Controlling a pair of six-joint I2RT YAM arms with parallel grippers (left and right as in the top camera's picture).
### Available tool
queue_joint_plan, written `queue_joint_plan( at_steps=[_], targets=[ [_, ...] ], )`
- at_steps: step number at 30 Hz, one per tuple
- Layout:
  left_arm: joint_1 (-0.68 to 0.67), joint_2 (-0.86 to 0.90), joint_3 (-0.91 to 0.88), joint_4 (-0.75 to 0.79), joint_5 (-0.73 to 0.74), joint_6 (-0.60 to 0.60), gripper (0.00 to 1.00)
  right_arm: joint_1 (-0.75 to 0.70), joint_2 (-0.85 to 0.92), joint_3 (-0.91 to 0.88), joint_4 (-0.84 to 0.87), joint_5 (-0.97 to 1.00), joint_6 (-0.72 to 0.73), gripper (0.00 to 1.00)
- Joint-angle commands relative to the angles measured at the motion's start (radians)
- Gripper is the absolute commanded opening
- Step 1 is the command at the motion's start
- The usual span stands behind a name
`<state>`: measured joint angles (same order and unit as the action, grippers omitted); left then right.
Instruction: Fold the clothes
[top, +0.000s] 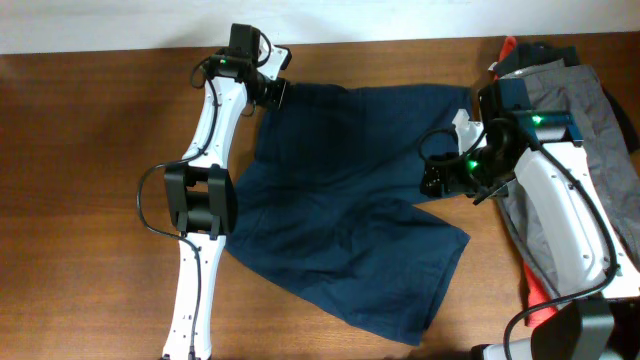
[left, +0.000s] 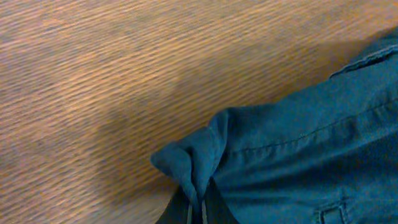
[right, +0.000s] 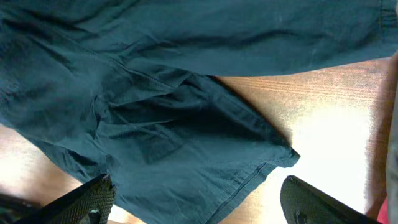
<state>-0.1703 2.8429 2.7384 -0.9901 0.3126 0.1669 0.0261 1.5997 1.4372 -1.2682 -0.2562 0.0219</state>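
Left arm: I see it reaching from the near edge of the table (top: 90, 150) up along the left side of the shorts (top: 340, 220), its elbow block over the cloth's left edge and its wrist turned in at the far-left corner.
Left gripper (top: 272, 90): in the wrist view its fingers are pressed together on a bunched corner of the blue cloth, beside a stitched band.
Right arm: it comes in from the near right and bends across toward the middle, with the wrist raised well above the right edge of the shorts.
Right gripper (top: 440, 182): its fingers (right: 87, 199) are spread wide and hold nothing; a leg hem lies between them.
Shorts: spread flat mid-table, with both legs pointing right.
Other garments: grey trousers (top: 590, 110) with red and black pieces lie piled at the right edge, under the right arm.
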Motion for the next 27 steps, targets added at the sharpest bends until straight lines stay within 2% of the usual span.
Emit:
queue_joint_plan(
  at_steps=[1, 7, 9, 10, 11, 12, 13, 17, 21, 25, 27],
  targets=[
    [0.04, 0.022, 0.11, -0.029, -0.11, -0.079, 0.01, 0.006, -0.002, 0.012, 0.023, -0.003, 0.001, 0.9],
    [0.134, 0.022, 0.268, -0.095, -0.176, -0.13, 0.01, 0.006, 0.027, -0.001, 0.072, -0.006, 0.013, 0.9],
    [0.15, 0.022, 0.272, -0.114, -0.185, -0.13, 0.01, 0.006, 0.03, -0.001, 0.08, -0.006, 0.013, 0.9],
    [0.161, 0.022, 0.272, -0.133, -0.195, -0.13, 0.06, 0.006, 0.03, -0.001, 0.085, -0.006, 0.013, 0.9],
    [0.168, 0.022, 0.272, -0.15, -0.202, -0.13, 0.33, 0.006, 0.03, -0.001, 0.089, -0.005, 0.012, 0.9],
    [0.179, 0.019, 0.277, -0.186, -0.203, -0.13, 0.87, 0.006, 0.03, -0.001, 0.094, -0.005, 0.012, 0.9],
    [0.187, 0.017, 0.289, -0.22, -0.203, -0.13, 0.99, 0.006, 0.03, -0.001, 0.095, -0.005, 0.012, 0.9],
    [0.21, -0.006, 0.393, -0.361, -0.217, -0.13, 0.99, 0.006, 0.028, 0.0, 0.096, -0.002, 0.013, 0.89],
    [0.227, -0.168, 0.401, -0.51, -0.259, -0.129, 0.99, 0.006, -0.023, 0.019, 0.038, 0.001, 0.024, 0.83],
    [0.23, -0.366, 0.401, -0.678, -0.281, -0.102, 0.99, 0.006, -0.198, 0.021, -0.077, 0.092, 0.074, 0.82],
    [0.23, -0.43, 0.393, -0.698, -0.282, -0.103, 0.99, 0.006, -0.294, 0.021, -0.106, 0.092, 0.113, 0.82]
  ],
)
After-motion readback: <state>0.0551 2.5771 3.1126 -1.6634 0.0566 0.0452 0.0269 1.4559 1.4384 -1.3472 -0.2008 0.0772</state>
